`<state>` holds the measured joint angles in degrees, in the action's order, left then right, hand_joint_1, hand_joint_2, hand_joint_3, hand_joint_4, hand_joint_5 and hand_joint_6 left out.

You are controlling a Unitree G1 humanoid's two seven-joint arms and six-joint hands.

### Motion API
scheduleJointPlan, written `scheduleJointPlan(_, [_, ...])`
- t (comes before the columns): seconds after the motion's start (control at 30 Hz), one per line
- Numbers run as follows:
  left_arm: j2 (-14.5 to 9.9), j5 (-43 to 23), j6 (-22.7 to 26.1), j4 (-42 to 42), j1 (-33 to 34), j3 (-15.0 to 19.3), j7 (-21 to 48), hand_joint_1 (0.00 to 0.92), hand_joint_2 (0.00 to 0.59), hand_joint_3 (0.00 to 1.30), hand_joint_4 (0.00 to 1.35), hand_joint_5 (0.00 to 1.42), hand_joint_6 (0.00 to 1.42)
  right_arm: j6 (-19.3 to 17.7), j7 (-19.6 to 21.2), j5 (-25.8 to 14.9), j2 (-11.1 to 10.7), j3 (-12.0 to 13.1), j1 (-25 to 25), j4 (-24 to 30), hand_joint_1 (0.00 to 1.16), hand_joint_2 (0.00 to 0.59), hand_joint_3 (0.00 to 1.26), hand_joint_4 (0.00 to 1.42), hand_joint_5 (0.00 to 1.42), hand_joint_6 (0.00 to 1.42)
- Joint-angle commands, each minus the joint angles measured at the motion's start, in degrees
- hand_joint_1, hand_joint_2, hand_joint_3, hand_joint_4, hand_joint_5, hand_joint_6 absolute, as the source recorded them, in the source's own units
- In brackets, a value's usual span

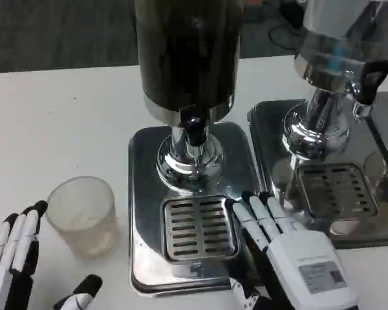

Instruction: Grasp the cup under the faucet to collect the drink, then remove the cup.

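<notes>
Left of the dispenser (pixel 187 58), translucent cup (pixel 84 216) ungrasped; left hand (pixel 13 258), right hand (pixel 291 252) spread, edge-cropped.

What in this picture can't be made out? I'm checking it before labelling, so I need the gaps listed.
- Left hand: wrist and lower part cut off by the bottom-left edge of the head view.
- Cup: frosted wall; whether anything is inside cannot be told.
- Dark dispenser: top cut off by the upper edge.
- Second dispenser: cropped at the right and top edges, blurred.
- Right hand: thumb side cut off at the bottom edge.
</notes>
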<state>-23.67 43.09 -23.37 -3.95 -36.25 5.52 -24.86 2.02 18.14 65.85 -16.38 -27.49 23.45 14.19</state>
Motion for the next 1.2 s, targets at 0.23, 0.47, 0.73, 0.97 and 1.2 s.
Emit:
scheduleJointPlan(0.23, [0.1, -0.1, 0.4, -0.2, -0.9, 0.0, -0.4, 0.0, 0.171, 0.0, 0.0, 0.0, 0.0, 0.0, 0.9, 0.1, 0.0, -0.3, -0.6, 0.0, 0.59, 0.527, 0.09, 0.01, 0.0, 0.18])
scheduleJointPlan(0.47, [2.2, 0.2, 5.2, -2.8, -1.1, 2.5, -1.8, 0.0, 0.112, 0.0, 0.0, 0.0, 0.0, 0.2, 0.8, -0.3, 0.5, -0.2, -0.8, -0.4, 0.59, 0.527, 0.09, 0.01, 0.0, 0.18])
scheduleJointPlan(0.73, [0.0, -4.3, 11.8, -5.3, 4.5, 5.5, 7.6, 0.0, 0.064, 0.0, 0.0, 0.12, 0.26, 0.5, 0.0, -0.7, 0.7, -0.1, -1.9, -1.0, 0.59, 0.527, 0.09, 0.01, 0.0, 0.19])
scheduleJointPlan(0.97, [-3.7, -7.3, 9.2, 1.3, 12.4, 6.2, 7.8, 0.0, 0.001, 0.0, 0.0, 0.0, 0.0, 2.6, 1.4, 0.0, 2.4, -0.5, -0.3, -0.6, 0.59, 0.527, 0.1, 0.01, 0.0, 0.21])
scheduleJointPlan(1.2, [-4.2, -15.8, -1.8, 15.6, 18.1, 3.7, 9.3, 0.0, 0.0, 0.0, 0.0, 0.0, 0.0, 3.6, 2.3, 0.2, 2.9, -0.8, 0.2, -0.9, 0.59, 0.527, 0.1, 0.01, 0.0, 0.21])
